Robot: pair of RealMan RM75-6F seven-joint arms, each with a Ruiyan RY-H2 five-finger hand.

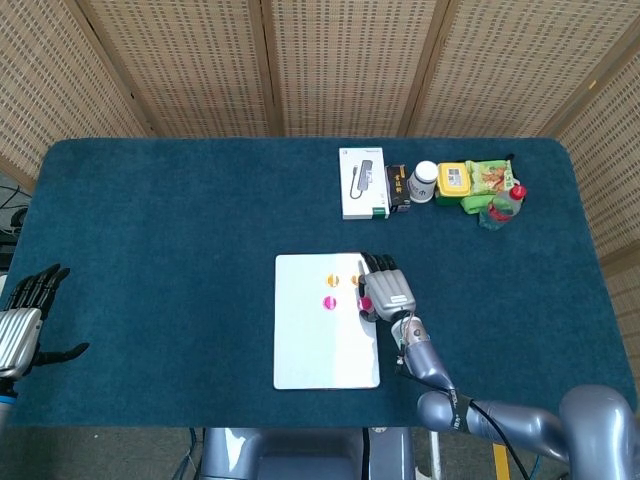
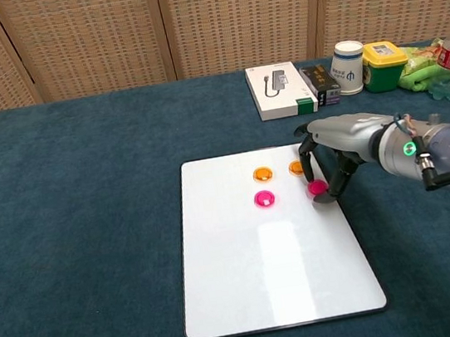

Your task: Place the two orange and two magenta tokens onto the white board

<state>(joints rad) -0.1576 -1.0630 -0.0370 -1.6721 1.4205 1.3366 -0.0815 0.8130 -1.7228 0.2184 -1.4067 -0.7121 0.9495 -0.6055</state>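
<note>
As it nears release, the last magenta token [image 2: 318, 187] sits pinched in the right hand [image 2: 329, 154] at the white board's [image 2: 266, 280] right edge.
Small, light, rigid and likely slick, it is best gripped by its rim; three tokens already lie on the board, and the left hand [image 1: 20, 325] is held spread, empty, above the desk [image 1: 180, 220].

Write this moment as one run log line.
right hand: holds second magenta token over white board | left hand: open, idle | three tokens on board

Right hand [image 2: 335, 146] pinching; left hand [image 1: 20, 322] spread.
</note>
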